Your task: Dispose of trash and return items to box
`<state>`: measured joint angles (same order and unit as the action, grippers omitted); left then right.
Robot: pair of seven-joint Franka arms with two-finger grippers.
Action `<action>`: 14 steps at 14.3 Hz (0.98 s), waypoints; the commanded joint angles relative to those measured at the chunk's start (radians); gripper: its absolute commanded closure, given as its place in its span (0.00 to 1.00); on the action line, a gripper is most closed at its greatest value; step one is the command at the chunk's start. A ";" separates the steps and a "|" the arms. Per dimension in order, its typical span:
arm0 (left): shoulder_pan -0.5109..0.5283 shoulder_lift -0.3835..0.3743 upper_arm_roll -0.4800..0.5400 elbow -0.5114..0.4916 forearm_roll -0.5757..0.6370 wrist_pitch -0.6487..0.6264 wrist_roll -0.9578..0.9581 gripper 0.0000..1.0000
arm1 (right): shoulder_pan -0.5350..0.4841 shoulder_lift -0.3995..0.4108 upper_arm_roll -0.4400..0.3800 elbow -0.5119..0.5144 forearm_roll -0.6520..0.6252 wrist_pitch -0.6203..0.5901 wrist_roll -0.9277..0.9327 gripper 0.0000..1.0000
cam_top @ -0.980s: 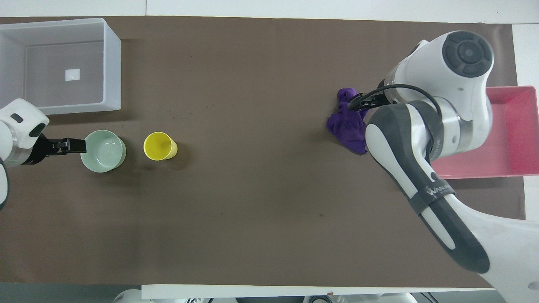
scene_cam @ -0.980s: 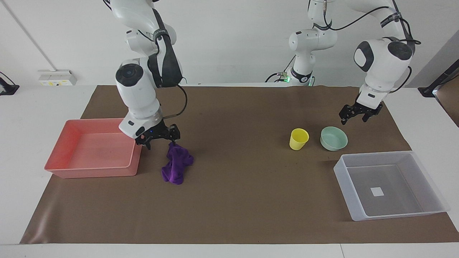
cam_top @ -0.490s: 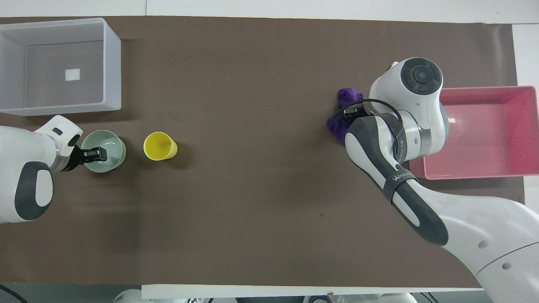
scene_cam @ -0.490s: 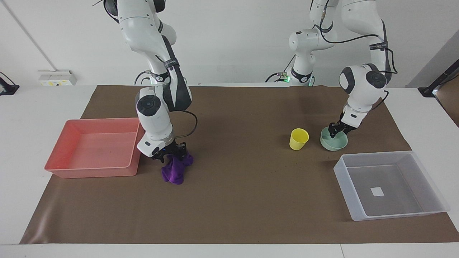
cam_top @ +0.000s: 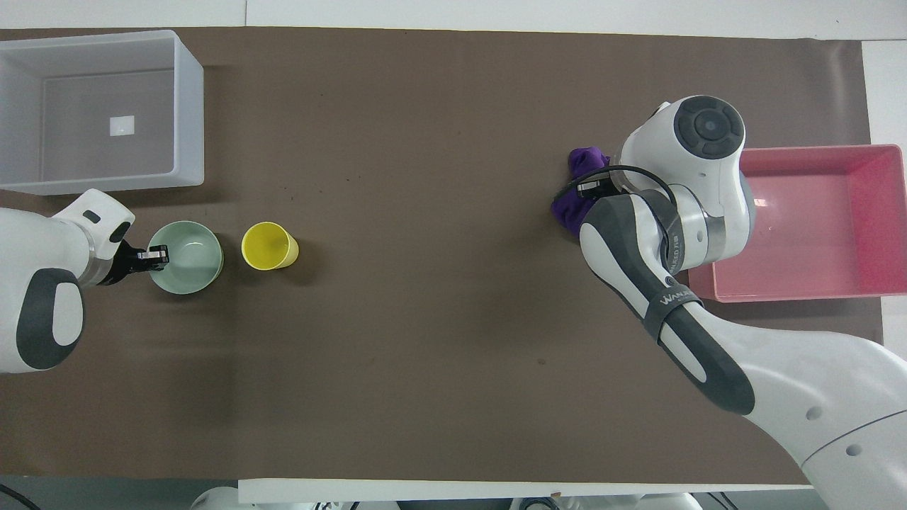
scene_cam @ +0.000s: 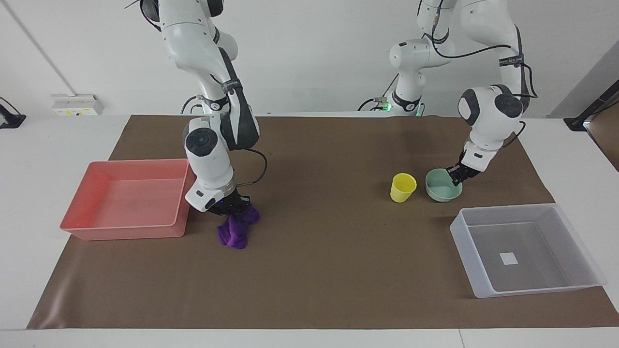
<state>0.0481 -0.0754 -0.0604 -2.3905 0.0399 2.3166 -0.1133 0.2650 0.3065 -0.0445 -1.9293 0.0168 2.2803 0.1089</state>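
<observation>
Translucent box (scene_cam: 527,249) holds only a white sticker (scene_cam: 508,258).

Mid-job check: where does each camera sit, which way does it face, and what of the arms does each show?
Facing view: high across the table, facing the robots; both arms cut off by the top edge, right gripper on the purple rag.
Overhead view: above the robots' end, looking steeply down; forearms enter from the left and the lower right, left gripper at the mint bowl.
Shared: yellow cup, pink tray, translucent box.

Purple rag (scene_cam: 235,231) crumpled beside pink tray; yellow cup (scene_cam: 403,187) upright beside mint bowl (scene_cam: 441,185).
</observation>
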 commanded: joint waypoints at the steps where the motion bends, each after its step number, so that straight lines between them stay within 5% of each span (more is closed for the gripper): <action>1: 0.002 -0.110 -0.001 0.130 0.012 -0.294 0.013 1.00 | -0.010 -0.078 0.002 0.000 0.008 -0.054 -0.012 1.00; 3: 0.006 -0.086 0.004 0.308 -0.003 -0.446 0.026 1.00 | -0.030 -0.147 -0.002 0.027 0.008 -0.143 -0.012 1.00; 6: 0.074 -0.015 0.005 0.361 -0.096 -0.251 0.023 1.00 | -0.070 -0.234 -0.003 0.121 0.006 -0.349 -0.024 1.00; 11: 0.122 0.415 0.005 0.762 -0.103 -0.114 0.015 1.00 | -0.245 -0.366 -0.008 0.112 -0.006 -0.533 -0.205 0.99; 14: 0.107 0.529 0.010 0.731 -0.090 0.031 0.015 1.00 | -0.406 -0.398 -0.008 0.037 -0.006 -0.509 -0.404 0.98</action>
<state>0.1633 0.3685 -0.0511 -1.6916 -0.0470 2.2879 -0.1035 -0.0584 -0.0687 -0.0628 -1.8214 0.0107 1.7369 -0.1922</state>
